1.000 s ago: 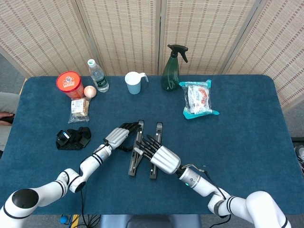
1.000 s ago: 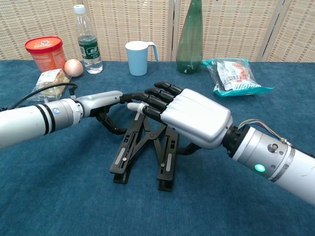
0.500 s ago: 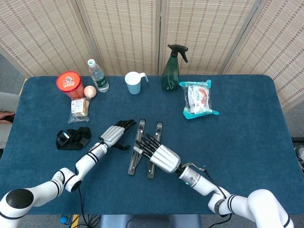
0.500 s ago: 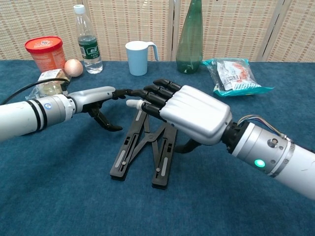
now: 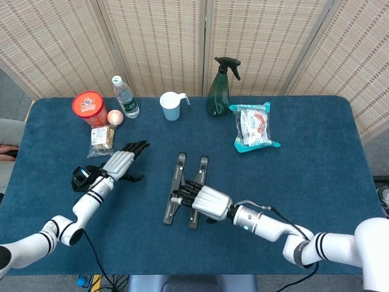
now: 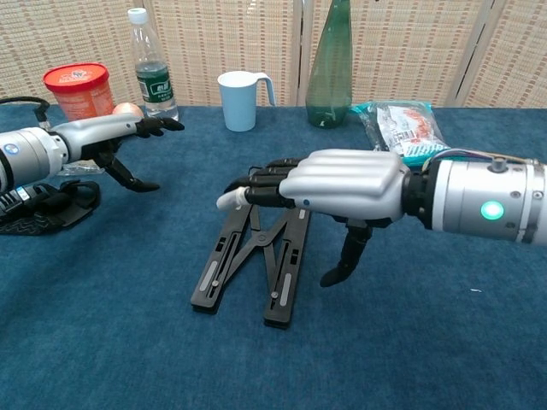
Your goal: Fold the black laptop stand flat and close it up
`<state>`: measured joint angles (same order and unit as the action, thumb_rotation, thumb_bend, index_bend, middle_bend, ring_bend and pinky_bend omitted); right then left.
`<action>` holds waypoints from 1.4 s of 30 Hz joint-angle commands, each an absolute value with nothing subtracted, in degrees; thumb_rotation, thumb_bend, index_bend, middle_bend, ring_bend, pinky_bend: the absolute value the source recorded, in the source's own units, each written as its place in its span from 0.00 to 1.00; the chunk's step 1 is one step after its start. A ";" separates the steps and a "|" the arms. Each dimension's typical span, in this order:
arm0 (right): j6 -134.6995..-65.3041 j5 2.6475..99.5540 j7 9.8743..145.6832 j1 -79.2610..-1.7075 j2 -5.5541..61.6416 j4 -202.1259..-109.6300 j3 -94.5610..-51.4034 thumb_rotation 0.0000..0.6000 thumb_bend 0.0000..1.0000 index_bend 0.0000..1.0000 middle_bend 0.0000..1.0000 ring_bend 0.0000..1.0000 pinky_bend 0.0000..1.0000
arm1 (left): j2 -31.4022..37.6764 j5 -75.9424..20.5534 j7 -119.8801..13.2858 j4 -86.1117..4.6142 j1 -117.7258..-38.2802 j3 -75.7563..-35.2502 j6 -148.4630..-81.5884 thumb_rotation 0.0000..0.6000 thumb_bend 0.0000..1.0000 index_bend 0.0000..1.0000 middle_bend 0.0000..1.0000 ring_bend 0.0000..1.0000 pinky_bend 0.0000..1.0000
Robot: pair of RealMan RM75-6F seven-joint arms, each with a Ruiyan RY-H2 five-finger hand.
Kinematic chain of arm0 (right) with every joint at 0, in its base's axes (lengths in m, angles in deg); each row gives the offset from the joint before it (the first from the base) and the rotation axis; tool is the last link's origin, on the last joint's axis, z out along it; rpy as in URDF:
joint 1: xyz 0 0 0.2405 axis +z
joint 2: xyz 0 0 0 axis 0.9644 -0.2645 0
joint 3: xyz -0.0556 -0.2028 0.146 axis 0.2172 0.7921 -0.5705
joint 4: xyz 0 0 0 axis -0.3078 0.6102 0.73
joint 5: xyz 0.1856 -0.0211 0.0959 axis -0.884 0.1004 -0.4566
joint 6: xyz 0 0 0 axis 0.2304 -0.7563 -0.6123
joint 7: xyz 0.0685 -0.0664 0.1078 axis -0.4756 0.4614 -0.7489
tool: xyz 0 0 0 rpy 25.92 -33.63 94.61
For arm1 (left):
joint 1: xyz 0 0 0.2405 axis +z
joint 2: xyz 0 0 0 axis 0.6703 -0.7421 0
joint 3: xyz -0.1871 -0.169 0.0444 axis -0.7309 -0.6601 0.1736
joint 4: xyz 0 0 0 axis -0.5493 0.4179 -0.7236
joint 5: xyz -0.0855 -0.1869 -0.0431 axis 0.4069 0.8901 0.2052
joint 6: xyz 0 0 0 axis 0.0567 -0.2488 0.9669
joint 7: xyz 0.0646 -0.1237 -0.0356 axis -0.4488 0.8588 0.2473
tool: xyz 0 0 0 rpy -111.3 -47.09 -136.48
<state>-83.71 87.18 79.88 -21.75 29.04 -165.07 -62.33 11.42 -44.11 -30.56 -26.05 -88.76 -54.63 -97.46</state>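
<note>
Now | stand (image 6: pixel 256 256) splayed on bench (image 5: pixel 316 158) | right hand (image 6: pixel 329 184) above it, empty, spread | left hand (image 5: pixel 121 163) apart, empty, spread | press rails together evenly

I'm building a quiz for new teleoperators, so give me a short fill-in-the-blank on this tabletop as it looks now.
1. The laptop stand lying on the table is ____ in colour.
2. The hand hovering palm-down over the stand is the robot's ____ hand.
3. The left hand holds ____.
4. Between the water bottle and the green spray bottle stands a light blue ____.

Missing words: black; right; nothing; cup
</note>
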 commanded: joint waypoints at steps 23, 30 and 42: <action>-71.88 91.32 70.25 -7.02 34.56 -152.59 -58.54 1.00 0.00 0.00 0.00 0.00 0.00 | 9.90 -42.02 -29.48 -25.41 -86.03 -55.99 -97.64 1.00 0.23 0.00 0.00 0.00 0.00; -71.22 91.27 67.12 -4.90 36.29 -149.63 -57.75 1.00 0.00 0.00 0.00 0.00 0.00 | 10.43 -42.19 -28.07 -23.73 -85.90 -56.09 -97.20 1.00 0.23 0.00 0.00 0.00 0.00; -69.67 91.20 63.81 -1.36 37.74 -146.72 -56.45 1.00 0.00 0.00 0.00 0.00 0.00 | 11.02 -42.63 -26.41 -21.91 -85.69 -56.35 -97.22 1.00 0.23 0.00 0.00 0.00 0.00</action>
<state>-69.87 91.22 64.10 -1.64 37.61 -146.87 -56.63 11.00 -42.61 -26.45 -21.94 -85.70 -56.32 -97.22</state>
